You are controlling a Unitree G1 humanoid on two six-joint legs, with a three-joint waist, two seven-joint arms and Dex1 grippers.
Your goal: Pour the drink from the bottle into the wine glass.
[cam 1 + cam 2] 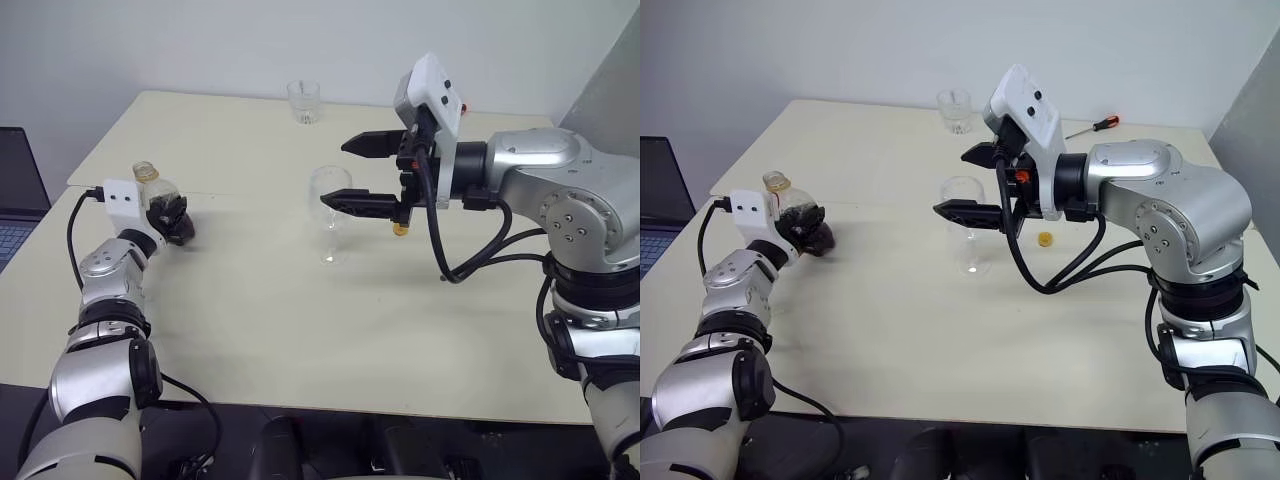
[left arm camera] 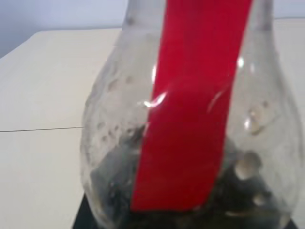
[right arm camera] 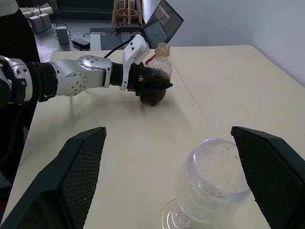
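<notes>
Left tool (image 1: pixel 172 218) clamped tight on the bottle (image 1: pixel 152 186) near the desk's (image 1: pixel 300 330) left edge. Right tool (image 1: pixel 352 174) spread wide, near the wine glass (image 1: pixel 331 212) mid-desk, not touching.

We are looking at a pale cream table (image 1: pixel 300 330) filling the middle of the frame, with a plain light wall (image 1: pixel 200 40) running behind it along the top. At the left edge a laptop (image 1: pixel 15 200) is standing open, and a grey panel (image 1: pixel 610 80) is rising in the upper right corner.
</notes>
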